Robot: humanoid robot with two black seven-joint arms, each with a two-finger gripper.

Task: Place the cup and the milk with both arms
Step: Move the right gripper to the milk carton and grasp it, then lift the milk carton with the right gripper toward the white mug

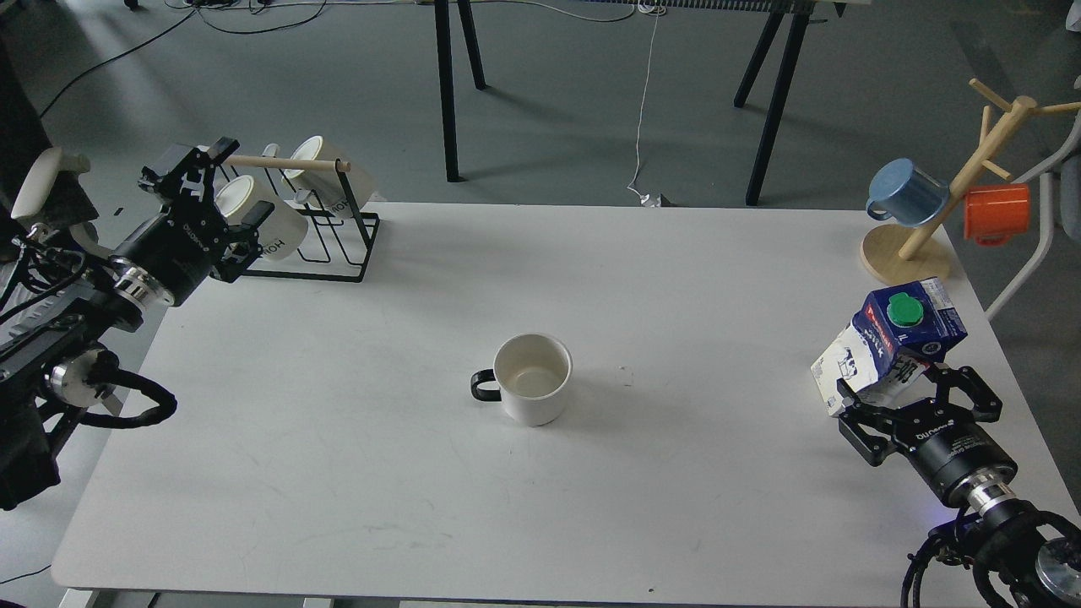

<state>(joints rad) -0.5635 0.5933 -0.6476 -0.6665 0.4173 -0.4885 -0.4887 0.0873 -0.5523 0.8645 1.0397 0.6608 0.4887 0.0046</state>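
Even, soft light fills the room, bright enough that the white surface reads pale grey without any hard glare. The cup throws a faint, blurred shadow to its right, and the wire mug rack casts one toward the right as well. The floor beyond looks dimmer. Focus is sharp in the middle; the dark arm parts at the left edge look slightly soft and stretched.

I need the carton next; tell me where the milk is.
Head view: the milk is at the table's right edge, tilted, held by the right gripper, just below the wooden mug tree.
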